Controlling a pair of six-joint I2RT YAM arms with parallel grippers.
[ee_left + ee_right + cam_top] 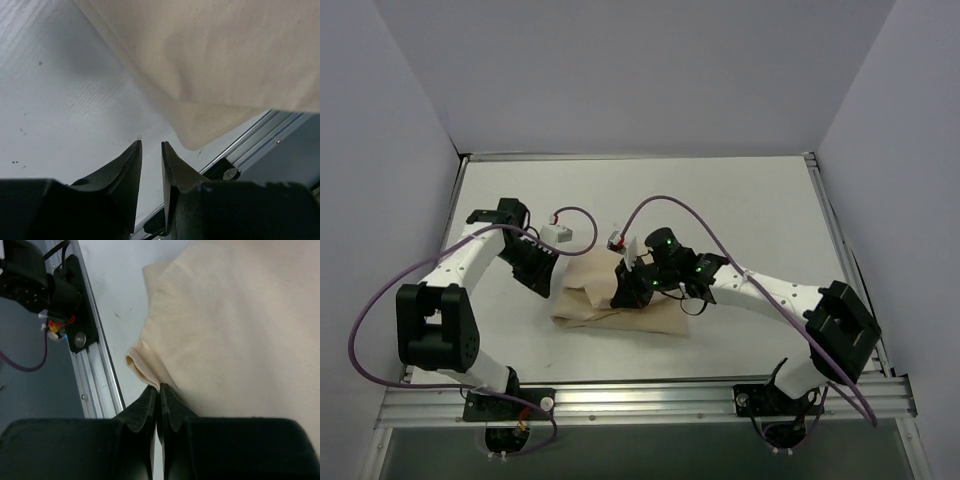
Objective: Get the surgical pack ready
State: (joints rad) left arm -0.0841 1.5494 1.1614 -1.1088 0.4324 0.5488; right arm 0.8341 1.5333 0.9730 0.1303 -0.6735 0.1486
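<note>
The white table (750,220) has a matte top with a few small dark specks, and a metal rail (650,395) runs along its near edge. A beige cloth bundle (595,300) lies on it, left of the middle and toward the near side, with one folded corner near the rail.

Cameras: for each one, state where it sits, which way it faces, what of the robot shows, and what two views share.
Top external: above and behind the bases, looking down on the table; left arm and right arm show, at the beige cloth.
Left wrist: on the left arm, facing table and cloth edge past the slightly open left gripper.
Right wrist: on the right arm, facing the cloth's folded corner past the shut right gripper.
Shared: both wrist views show the near rail.
</note>
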